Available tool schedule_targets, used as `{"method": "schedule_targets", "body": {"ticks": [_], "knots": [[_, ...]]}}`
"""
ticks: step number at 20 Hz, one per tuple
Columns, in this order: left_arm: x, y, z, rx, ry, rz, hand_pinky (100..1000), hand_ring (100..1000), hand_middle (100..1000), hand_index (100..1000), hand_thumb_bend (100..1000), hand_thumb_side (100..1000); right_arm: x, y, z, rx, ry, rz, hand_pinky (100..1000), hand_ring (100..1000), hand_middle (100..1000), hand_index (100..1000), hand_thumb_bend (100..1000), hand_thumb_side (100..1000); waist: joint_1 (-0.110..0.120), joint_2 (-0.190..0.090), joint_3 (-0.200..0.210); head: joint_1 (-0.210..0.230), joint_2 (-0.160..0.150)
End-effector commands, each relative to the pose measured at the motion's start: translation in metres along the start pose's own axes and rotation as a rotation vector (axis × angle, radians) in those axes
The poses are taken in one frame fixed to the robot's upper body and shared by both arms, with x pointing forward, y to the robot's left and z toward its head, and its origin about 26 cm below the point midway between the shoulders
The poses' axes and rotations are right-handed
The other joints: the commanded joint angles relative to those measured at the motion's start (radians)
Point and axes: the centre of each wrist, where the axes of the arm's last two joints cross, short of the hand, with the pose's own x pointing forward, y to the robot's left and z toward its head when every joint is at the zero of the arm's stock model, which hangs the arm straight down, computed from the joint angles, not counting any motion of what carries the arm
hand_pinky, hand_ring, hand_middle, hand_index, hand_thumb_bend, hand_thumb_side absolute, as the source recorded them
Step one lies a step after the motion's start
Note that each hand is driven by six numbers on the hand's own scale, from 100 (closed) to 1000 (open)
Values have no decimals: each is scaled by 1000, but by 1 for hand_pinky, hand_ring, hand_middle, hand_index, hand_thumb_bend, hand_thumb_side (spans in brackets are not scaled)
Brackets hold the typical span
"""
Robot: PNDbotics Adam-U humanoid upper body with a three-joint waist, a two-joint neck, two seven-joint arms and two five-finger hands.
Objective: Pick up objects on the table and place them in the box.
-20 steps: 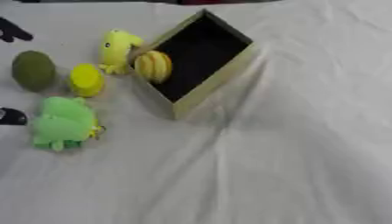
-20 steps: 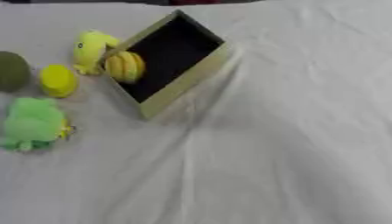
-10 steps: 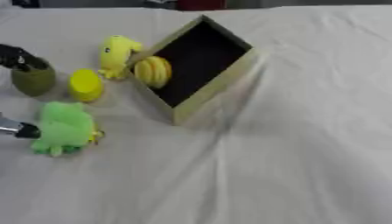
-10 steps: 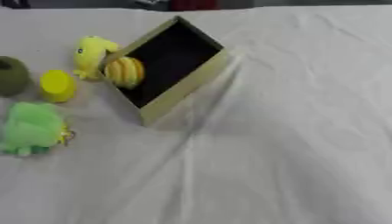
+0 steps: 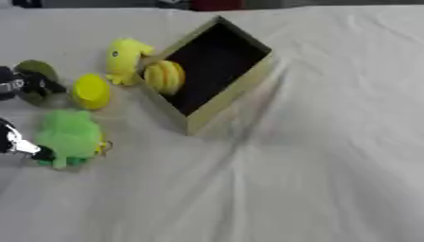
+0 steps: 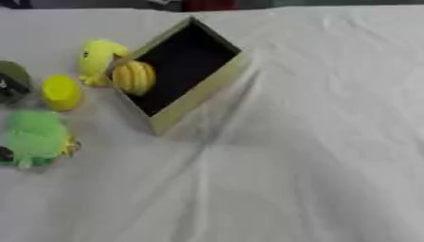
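Leftward, left hand (image 5: 21, 85) fingers unclear, touching dark green object (image 5: 37, 78), green plush (image 5: 70, 137) beside

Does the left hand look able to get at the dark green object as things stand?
Probably yes: the left hand is already at the dark green object by the left edge, and nothing lies between them.

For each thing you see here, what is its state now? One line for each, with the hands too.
box: open, dark inside, on the white cloth.
striped yellow ball: inside the box, against its left wall.
yellow duck toy: outside, beside the box.
yellow round piece: on the cloth.
dark green object: left hand at it.
green plush toy: on the cloth.
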Motion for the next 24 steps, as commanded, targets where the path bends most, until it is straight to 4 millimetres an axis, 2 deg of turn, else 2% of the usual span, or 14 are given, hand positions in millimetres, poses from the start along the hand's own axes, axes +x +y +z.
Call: {"method": "schedule_targets", "body": {"ticks": [1, 7, 13, 17, 18, 22, 24], "knots": [[-4, 7, -1, -6, 30, -30, 879, 851, 847, 927, 798, 451, 4, -3, -6, 15, -19, 6, 897, 914, 702, 789, 100, 476, -1, -19, -2, 1, 2], [-10, -4, -18, -42, 70, -63, 887, 859, 855, 929, 792, 433, 4, -1, -3, 14, -10, 0, 899, 913, 698, 787, 100, 481, -3, -18, -5, 1, 2], [-13, -11, -26, -59, 75, -63, 856, 833, 828, 904, 736, 441, 3, 0, -1, 13, 0, -2, 900, 913, 694, 785, 100, 485, -3, -17, -7, 0, 5], [-12, -11, -26, -50, 68, -56, 800, 782, 777, 868, 581, 429, 3, 0, 0, 12, 4, -3, 901, 914, 694, 785, 100, 487, -3, -17, -7, -1, 9], [-9, -9, -25, -38, 63, -60, 786, 770, 764, 858, 485, 403, 3, 0, 1, 12, 7, -3, 902, 914, 693, 785, 100, 489, -3, -16, -7, -2, 9], [6, 1, -15, 42, 43, -111, 747, 727, 721, 817, 247, 367, 3, 0, 3, 12, 19, 0, 903, 915, 691, 785, 100, 494, -4, -15, -6, -3, 12], [15, 7, -8, 76, 30, -137, 748, 729, 728, 822, 192, 372, 3, 0, 5, 13, 23, 3, 903, 916, 691, 785, 100, 495, -4, -16, -5, -4, 13]]}}
